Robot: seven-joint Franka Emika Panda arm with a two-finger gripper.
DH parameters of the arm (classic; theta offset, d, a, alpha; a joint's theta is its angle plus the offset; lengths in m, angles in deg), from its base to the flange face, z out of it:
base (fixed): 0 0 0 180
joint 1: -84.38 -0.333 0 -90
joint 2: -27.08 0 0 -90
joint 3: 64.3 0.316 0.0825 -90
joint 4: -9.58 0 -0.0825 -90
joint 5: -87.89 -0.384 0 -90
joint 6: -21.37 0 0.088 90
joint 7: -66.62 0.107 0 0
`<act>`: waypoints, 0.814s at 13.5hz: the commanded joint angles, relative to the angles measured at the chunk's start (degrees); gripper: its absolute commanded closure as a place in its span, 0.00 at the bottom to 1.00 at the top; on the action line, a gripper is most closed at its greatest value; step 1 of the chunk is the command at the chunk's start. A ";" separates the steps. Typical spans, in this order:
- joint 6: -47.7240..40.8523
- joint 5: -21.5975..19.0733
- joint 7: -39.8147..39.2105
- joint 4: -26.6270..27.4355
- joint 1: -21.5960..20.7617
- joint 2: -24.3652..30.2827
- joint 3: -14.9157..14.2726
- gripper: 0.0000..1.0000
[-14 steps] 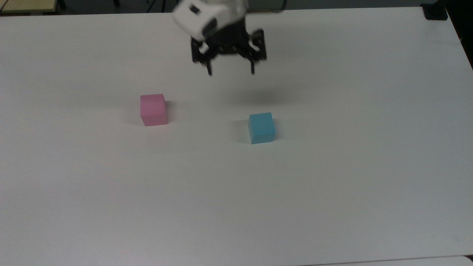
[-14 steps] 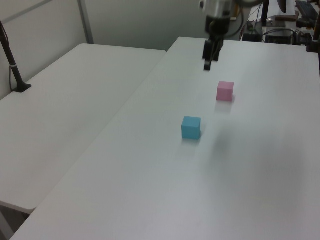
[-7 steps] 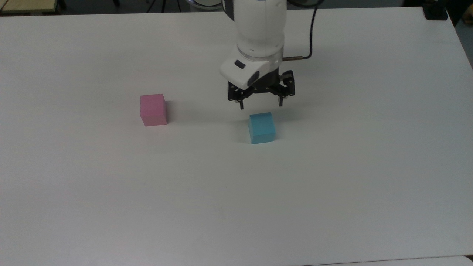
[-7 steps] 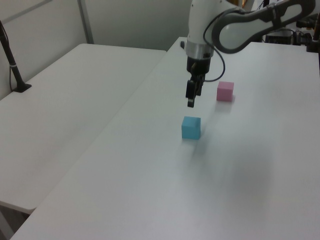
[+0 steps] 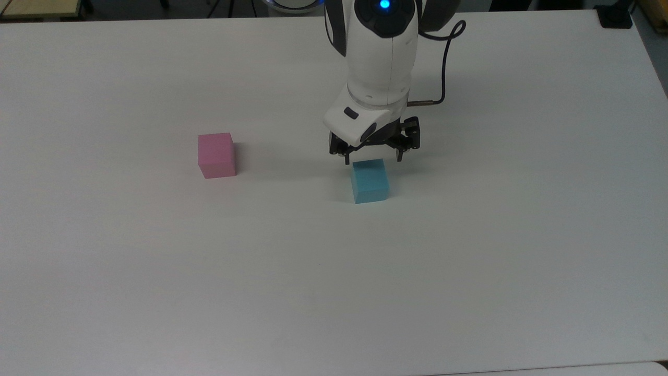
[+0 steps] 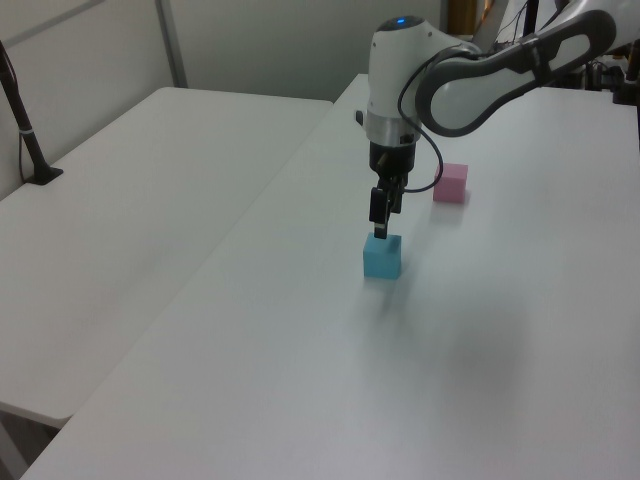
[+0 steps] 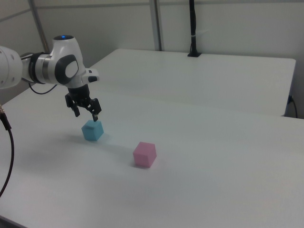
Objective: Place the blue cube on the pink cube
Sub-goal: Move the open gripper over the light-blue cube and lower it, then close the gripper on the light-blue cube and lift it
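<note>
We are looking at a wide white table point(image 5: 156, 287) that is carrying everything here; in the left view a second white table point(image 6: 130, 200) is standing alongside it, on the left view's left. A black post point(image 7: 192, 28) is rising from the far table in the right view.

Over the main table we are seeing the white robot arm point(image 5: 383, 57) reaching down, a blue light glowing on its top joint and a black cable point(image 5: 443, 68) looping off its side on the top view's right.

At the arm's end the black gripper point(image 5: 372, 159) is hanging just above the blue cube point(image 5: 370, 180), its fingers pointing down. We are seeing the fingers spread apart, wider than the cube's top face, one tip point(image 5: 347, 160) near the cube's far left corner in the top view and the other toward its far right. They are holding nothing, and we cannot tell whether the tips are touching the cube; in the right view they are sitting just over its top edge.

The blue cube is resting flat on the table. The pink cube point(image 5: 216, 155) is also sitting flat on the table, well apart from the blue one, toward the top view's left, untouched by the gripper.
</note>
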 commanded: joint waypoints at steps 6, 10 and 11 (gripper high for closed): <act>4.00 4.50 4.29 -0.06 -1.19 -4.62 -0.66 0.00; 4.27 5.31 6.05 -0.15 -1.80 -5.42 -0.66 0.22; 4.09 5.31 8.49 -0.50 -1.80 -5.25 -0.66 0.33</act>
